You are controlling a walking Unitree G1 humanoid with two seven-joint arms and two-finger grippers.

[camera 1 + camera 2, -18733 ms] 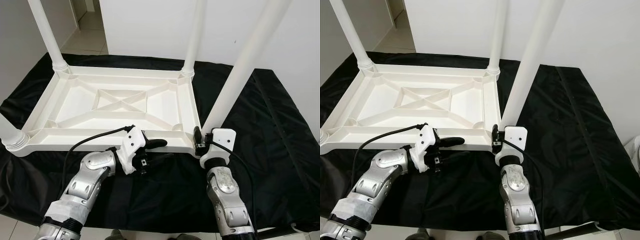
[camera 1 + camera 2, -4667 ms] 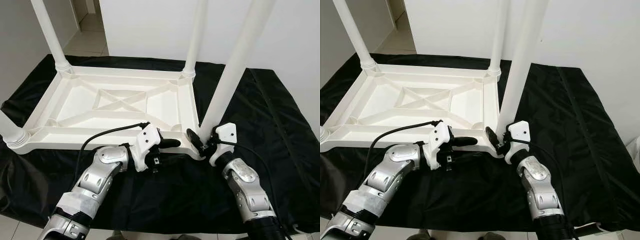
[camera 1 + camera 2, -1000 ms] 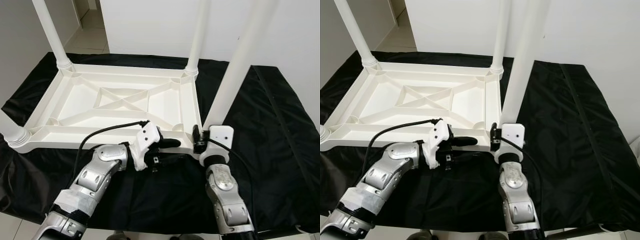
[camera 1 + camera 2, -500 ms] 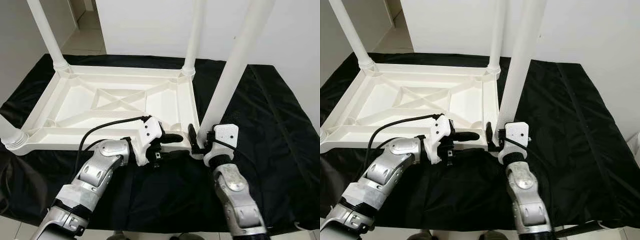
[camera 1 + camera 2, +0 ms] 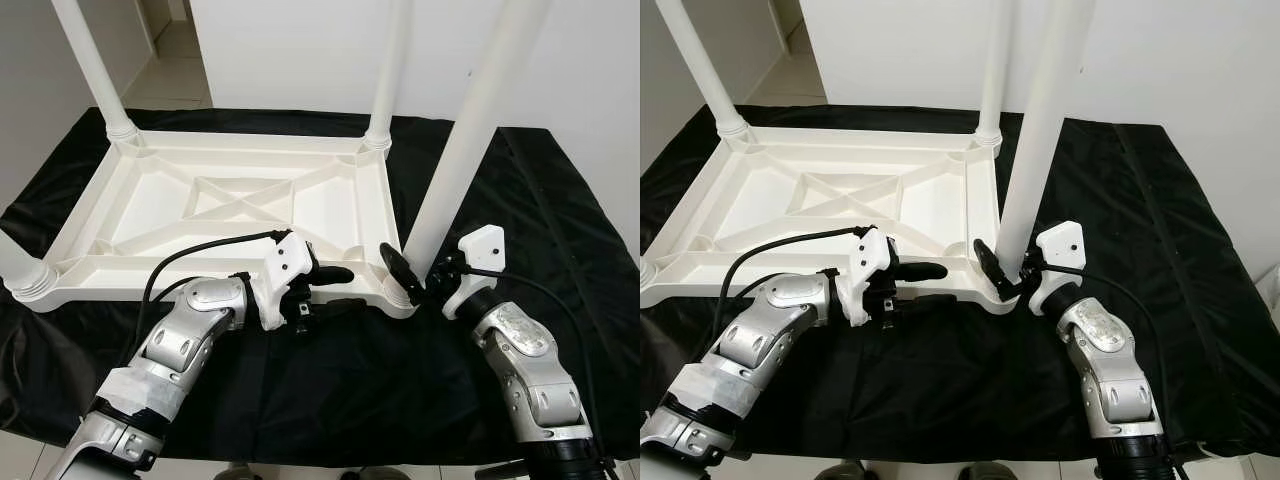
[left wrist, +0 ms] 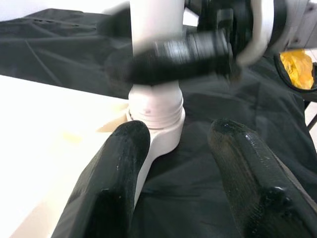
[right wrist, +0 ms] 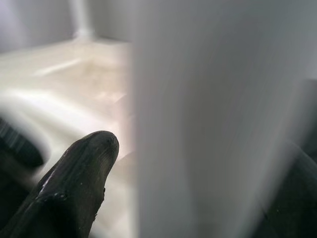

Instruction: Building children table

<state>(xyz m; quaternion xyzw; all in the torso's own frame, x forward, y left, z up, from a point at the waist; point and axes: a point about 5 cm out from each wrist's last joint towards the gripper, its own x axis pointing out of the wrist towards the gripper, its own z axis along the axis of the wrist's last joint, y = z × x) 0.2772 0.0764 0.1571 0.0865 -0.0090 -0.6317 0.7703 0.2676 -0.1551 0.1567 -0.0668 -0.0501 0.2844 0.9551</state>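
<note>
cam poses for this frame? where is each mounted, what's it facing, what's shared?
Left eye, head: down at upturned table, both arms.
Right eye, head: same scene, right gripper around near leg.
Left wrist: along its fingers at the leg socket.
Right wrist: blurred, one finger beside the leg.
Shared: that near leg.

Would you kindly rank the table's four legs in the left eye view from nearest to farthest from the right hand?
1. Near-right leg, gripped by the right hand.
2. Far-right leg, behind it.
3. Near-left leg, at the picture's left edge.
4. Far-left leg, diagonally opposite.
</note>
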